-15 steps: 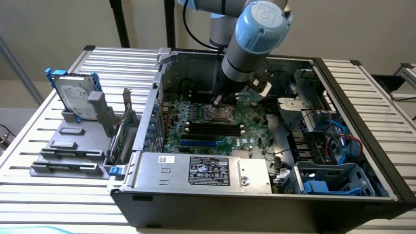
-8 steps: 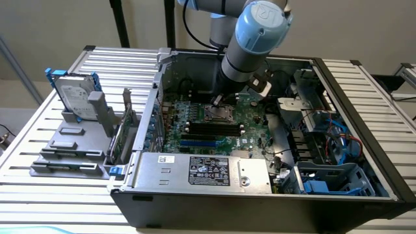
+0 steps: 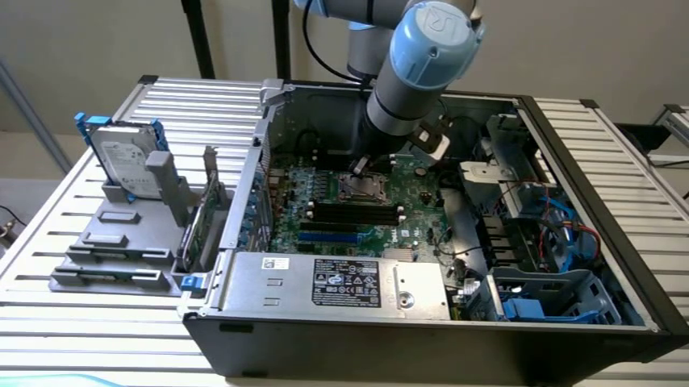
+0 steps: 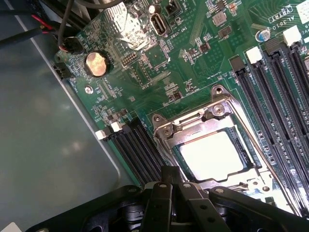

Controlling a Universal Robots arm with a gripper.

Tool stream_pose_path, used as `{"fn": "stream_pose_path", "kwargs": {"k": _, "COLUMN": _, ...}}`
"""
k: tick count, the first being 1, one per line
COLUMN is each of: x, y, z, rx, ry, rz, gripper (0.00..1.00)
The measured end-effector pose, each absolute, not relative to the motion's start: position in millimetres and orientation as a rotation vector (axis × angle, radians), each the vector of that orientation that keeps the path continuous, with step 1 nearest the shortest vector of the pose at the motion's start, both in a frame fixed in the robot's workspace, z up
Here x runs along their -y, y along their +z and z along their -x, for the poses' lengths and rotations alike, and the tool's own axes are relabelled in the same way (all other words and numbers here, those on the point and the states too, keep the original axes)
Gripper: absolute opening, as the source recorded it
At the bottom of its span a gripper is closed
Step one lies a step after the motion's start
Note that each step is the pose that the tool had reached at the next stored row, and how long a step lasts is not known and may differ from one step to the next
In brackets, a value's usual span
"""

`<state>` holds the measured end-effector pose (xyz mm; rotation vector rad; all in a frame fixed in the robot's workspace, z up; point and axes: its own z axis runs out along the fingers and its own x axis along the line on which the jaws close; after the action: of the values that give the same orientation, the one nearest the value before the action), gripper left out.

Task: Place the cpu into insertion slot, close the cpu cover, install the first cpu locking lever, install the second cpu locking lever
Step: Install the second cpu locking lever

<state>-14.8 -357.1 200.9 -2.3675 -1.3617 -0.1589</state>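
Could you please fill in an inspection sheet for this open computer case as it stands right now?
Surface: slatted metal table bearing the open computer case.
Job's things: cpu seated in the insertion slot; cpu cover lies closed around it on the motherboard.
Clutter: hard drive upright in a grey holder, on the exterior view's left.
Gripper: gripper shut, at the socket's edge.
Cables: blue and red cables inside the case, on the exterior view's right.
Surroundings: beige wall; black upright poles and metal frames around the table.
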Motion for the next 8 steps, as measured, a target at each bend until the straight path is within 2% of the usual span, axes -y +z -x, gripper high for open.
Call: {"fn": "stream_pose_path", "kwargs": {"k": 8, "x": 377, "y": 218, "z": 18, "rx": 1.361, "ry": -0.158, "rz": 2.368, "gripper": 0.11}}
